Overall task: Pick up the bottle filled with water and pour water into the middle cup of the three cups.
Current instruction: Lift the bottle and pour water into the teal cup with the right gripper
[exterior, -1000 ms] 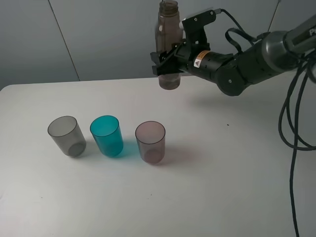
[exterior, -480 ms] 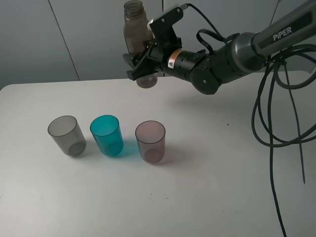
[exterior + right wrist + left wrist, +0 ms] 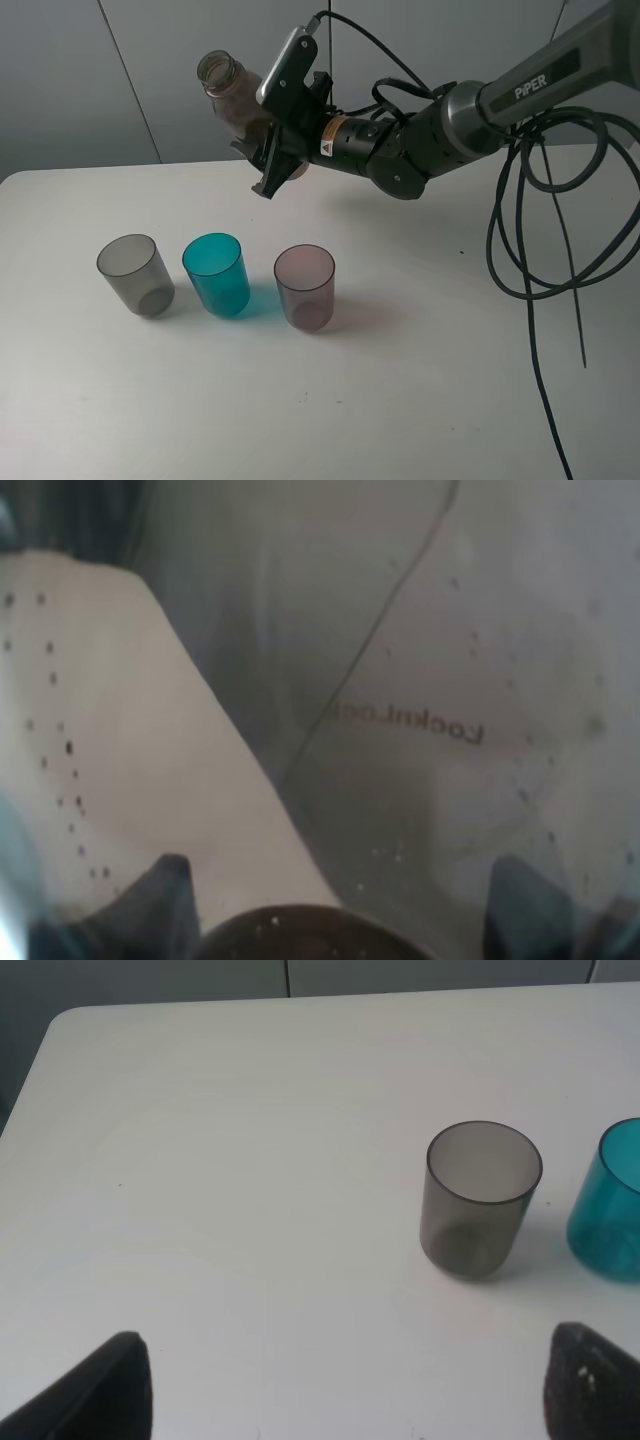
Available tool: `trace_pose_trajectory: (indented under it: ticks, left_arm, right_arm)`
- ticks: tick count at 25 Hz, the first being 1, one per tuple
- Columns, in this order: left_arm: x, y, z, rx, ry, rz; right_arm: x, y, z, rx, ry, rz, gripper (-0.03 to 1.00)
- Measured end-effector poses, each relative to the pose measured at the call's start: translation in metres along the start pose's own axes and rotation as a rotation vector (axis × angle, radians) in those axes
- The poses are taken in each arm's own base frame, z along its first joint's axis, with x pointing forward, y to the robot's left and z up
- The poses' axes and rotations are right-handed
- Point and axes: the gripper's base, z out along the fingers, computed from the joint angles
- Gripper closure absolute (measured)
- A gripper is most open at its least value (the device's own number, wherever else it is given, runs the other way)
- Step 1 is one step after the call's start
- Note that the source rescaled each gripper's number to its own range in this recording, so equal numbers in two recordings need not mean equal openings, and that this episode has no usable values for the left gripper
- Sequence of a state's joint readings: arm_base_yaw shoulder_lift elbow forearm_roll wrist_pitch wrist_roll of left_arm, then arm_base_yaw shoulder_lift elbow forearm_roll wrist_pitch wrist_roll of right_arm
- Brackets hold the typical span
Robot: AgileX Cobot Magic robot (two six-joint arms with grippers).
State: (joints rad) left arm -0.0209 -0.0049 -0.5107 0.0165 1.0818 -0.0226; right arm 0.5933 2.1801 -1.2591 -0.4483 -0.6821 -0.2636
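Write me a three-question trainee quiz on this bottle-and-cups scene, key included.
1. True or false: the bottle is held upright.
2. The middle cup of the three on the table is: A grey, B teal, C pink.
3. Fill in: the ___ arm's jaws grip the bottle.
Key: 1 false, it is tilted; 2 B; 3 right.
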Motion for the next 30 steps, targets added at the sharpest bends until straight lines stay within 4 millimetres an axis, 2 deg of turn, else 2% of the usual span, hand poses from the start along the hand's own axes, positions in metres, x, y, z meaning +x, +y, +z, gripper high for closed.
trace_pose_trajectory:
  ticks: [7, 30]
  left_arm:
    - [0.0, 0.0, 0.0, 0.0, 0.0, 0.0]
    - [0.0, 0.0, 0.0, 0.0, 0.0, 0.0]
  right_arm:
    - [-0.0001, 0.0002, 0.0, -0.003, -0.001, -0.242, 0.95]
    - [0.0012, 0.0006, 0.0, -0.011, 0.01, -0.73, 0.95]
